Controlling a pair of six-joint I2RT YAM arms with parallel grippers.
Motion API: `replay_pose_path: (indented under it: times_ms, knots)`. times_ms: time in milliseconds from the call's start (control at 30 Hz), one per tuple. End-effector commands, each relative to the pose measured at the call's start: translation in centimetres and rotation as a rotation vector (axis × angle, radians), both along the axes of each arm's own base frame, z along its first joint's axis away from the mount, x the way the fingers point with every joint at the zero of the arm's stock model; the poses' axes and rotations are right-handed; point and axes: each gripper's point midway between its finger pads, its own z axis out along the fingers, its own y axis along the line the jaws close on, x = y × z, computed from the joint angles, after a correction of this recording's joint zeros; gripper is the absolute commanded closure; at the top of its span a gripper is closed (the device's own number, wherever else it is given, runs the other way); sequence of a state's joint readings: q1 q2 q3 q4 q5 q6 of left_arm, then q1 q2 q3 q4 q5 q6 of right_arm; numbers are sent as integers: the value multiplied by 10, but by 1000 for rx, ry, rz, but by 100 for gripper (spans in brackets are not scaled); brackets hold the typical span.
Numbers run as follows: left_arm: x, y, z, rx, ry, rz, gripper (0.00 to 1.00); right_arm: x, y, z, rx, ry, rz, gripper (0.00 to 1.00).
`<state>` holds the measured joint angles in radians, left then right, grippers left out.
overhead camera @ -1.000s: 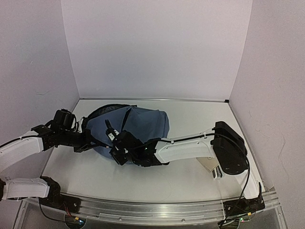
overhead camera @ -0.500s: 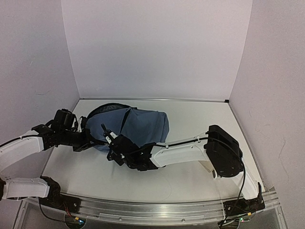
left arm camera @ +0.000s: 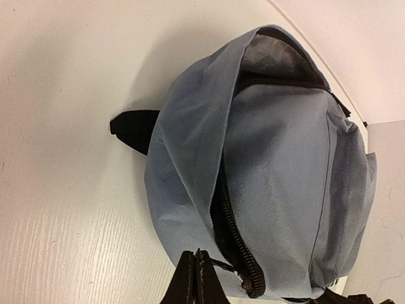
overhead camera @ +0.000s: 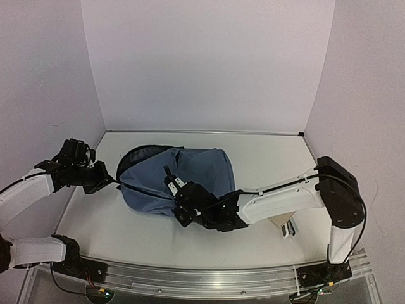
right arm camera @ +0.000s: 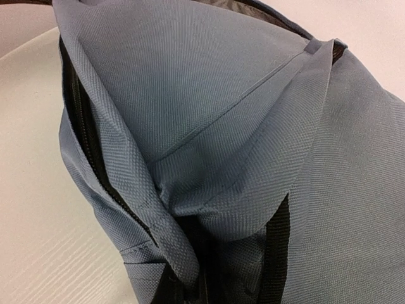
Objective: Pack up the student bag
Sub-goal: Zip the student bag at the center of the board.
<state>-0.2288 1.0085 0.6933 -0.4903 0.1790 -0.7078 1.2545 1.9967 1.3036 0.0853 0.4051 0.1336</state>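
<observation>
On the left half of the surface the student bag lay slumped on its side, with its dark-rimmed mouth turned toward the left wall. It was soft slate-blue stuff with a fine woven grain that creased into long folds wherever it was pulled. A coarse black zip ran along the gaping edge, and a stub of flat black strap poked out underneath, on the surface.

The right end effector had reached across from the right. Its fingers were pressed together on a gathered ridge of the blue cloth at the near side of the bag. My guess was that it pinched there to anchor the limp body, so the bag would not slide or bunch up.

The left end effector stood just off the bag's left end, fully closed. As far as I could make out, it was nipping the thin zip pull at the end of the teeth. A fine dark line ran taut from it to the bag. Pulling one end against a pinned fold looked like the way to work that zip on something so floppy.
</observation>
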Motion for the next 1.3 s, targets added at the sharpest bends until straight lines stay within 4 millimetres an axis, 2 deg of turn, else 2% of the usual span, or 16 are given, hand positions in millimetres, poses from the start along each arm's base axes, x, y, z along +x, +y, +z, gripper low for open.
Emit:
replay_pose_path:
  times_ms: [0, 67, 133, 267, 367, 467, 533, 667, 733, 867, 1100, 1167, 1267]
  knots:
    - [21, 15, 32, 33, -155, 61, 100, -1, -37, -2, -11, 65, -92, 100]
    - [25, 0, 40, -8, -195, -23, 100, -4, -36, 2, 6, 77, -79, 100]
    - [24, -21, 47, -57, -229, -146, 100, -8, -29, 15, 43, 89, -53, 99]
    - [7, -53, 55, -149, -267, -365, 100, -13, -7, 49, 128, 94, 3, 75]
    - [-8, -66, 61, -214, -297, -464, 100, -17, 10, 79, 190, 79, 36, 51]
    - [-17, -77, 73, -278, -310, -533, 100, -16, 23, 102, 258, 66, 58, 32]
    - [-21, -81, 82, -306, -320, -557, 100, -16, 31, 106, 278, 61, 73, 21]
    - [-24, -81, 99, -316, -339, -556, 100, -12, 49, 111, 290, 42, 101, 9]
    - [-22, -78, 102, -305, -333, -530, 100, -10, 54, 109, 281, 27, 109, 6]
    - [-14, -70, 91, -262, -258, -457, 100, -9, 62, 113, 279, -2, 137, 5]
    - [-13, -71, 87, -277, -234, -449, 100, -3, 76, 104, 239, -43, 154, 25]
    - [-14, -71, 87, -281, -233, -449, 100, -4, 81, 105, 241, -41, 170, 28]
    - [-14, -72, 88, -285, -230, -453, 100, -11, 91, 105, 252, -24, 209, 26]
